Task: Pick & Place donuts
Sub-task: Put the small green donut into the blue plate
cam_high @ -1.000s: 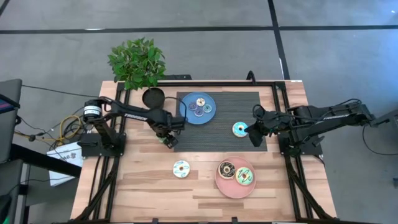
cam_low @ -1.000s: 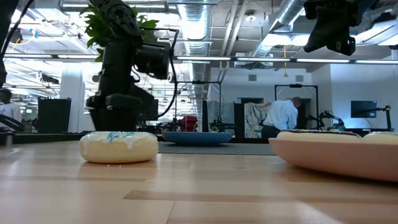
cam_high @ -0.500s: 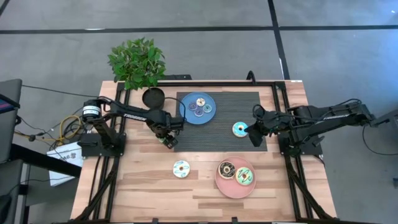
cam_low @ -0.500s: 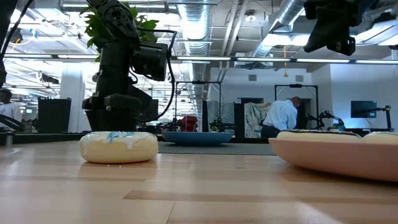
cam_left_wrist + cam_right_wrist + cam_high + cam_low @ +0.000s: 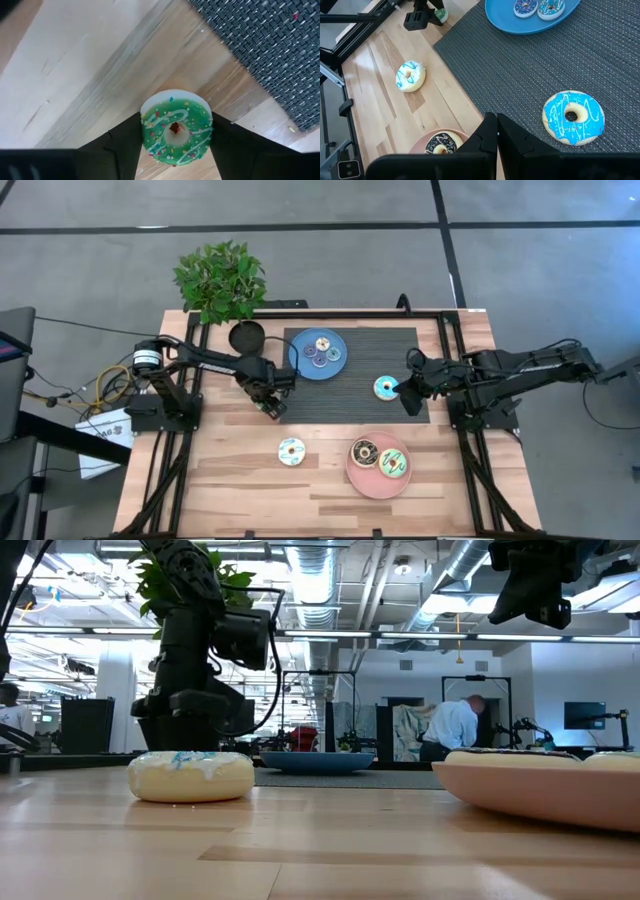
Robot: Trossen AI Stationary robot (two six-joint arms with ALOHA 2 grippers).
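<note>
My left gripper [image 5: 270, 406] is over the bare wood just left of the dark mat [image 5: 355, 395], shut on a tiny green donut [image 5: 176, 132]. My right gripper [image 5: 410, 396] hovers shut over the mat's right part, beside the light blue donut [image 5: 385, 388], which lies flat on the mat [image 5: 573, 117]. The cream donut [image 5: 291, 451] lies flat on the wood nearer the near edge. A dark brown donut [image 5: 364, 453] and a green-iced one [image 5: 392, 463] lie on the pink plate [image 5: 362, 478]. Several tiny donuts sit on the blue plate [image 5: 300, 365]. My left gripper pinches the tiny green donut between its two fingers [image 5: 125, 142], one on each side of the ring's outer rim [image 5: 146, 131]. The fingers point down from above. The icing faces up toward the wrist. Whether the donut's underside touches the wood cannot be told.
A potted plant [image 5: 222, 280] and a black round pot [image 5: 246, 336] stand at the far left corner. Black frame rails [image 5: 165, 470] run along the table's left and right sides. Bare wood [image 5: 230, 470] lies near the cream donut. A person [image 5: 452, 730] stands in the room behind.
My left gripper has just closed on the green donut and has shifted a little. The right arm and the other donuts have kept still.
</note>
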